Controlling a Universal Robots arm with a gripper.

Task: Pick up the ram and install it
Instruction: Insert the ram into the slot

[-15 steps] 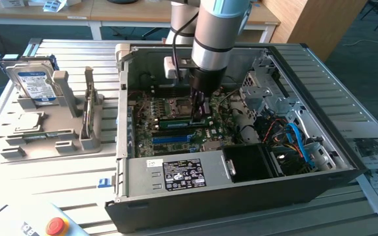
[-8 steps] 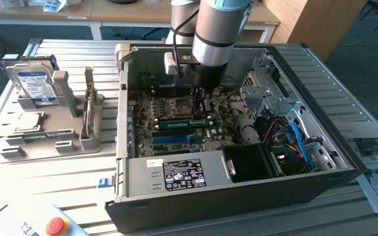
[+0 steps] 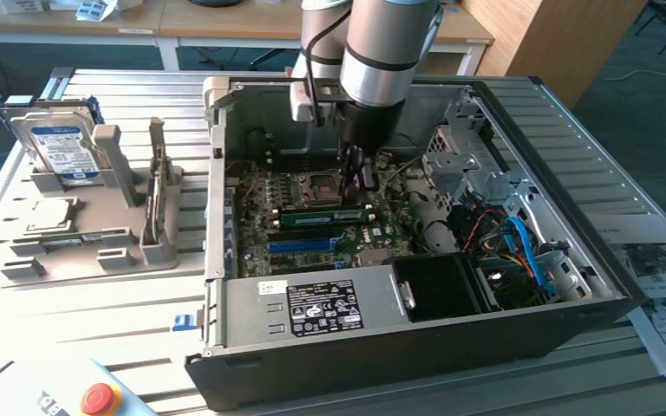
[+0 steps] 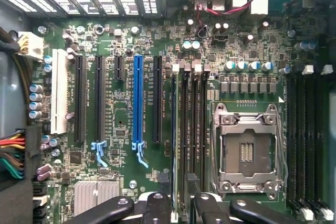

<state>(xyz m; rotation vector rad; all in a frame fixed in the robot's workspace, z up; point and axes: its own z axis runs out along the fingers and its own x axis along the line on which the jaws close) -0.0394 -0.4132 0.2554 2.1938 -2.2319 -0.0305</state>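
Note:
The ram (image 3: pixel 322 214), a long green stick, stands on edge in the memory slots of the motherboard inside the open computer case (image 3: pixel 219 217). My gripper (image 3: pixel 360 186) hangs just above its end on the exterior view's right, not touching it. In the wrist view my gripper (image 4: pixel 182 208) is open, its two black fingers (image 4: pixel 157 207) spread on either side of the dark memory slots (image 4: pixel 191 129). The empty silver processor socket (image 4: pixel 247 148) lies beside those slots.
A grey holder (image 3: pixel 101 260) on the exterior view's left carries a hard drive (image 3: pixel 62 152) and a square silver chip (image 3: pixel 49 215). The power supply (image 3: pixel 310 308) and a cable bundle (image 3: pixel 519 251) fill the case's near side. Papers (image 3: pixel 662 277) and a red button (image 3: pixel 101 399) lie outside.

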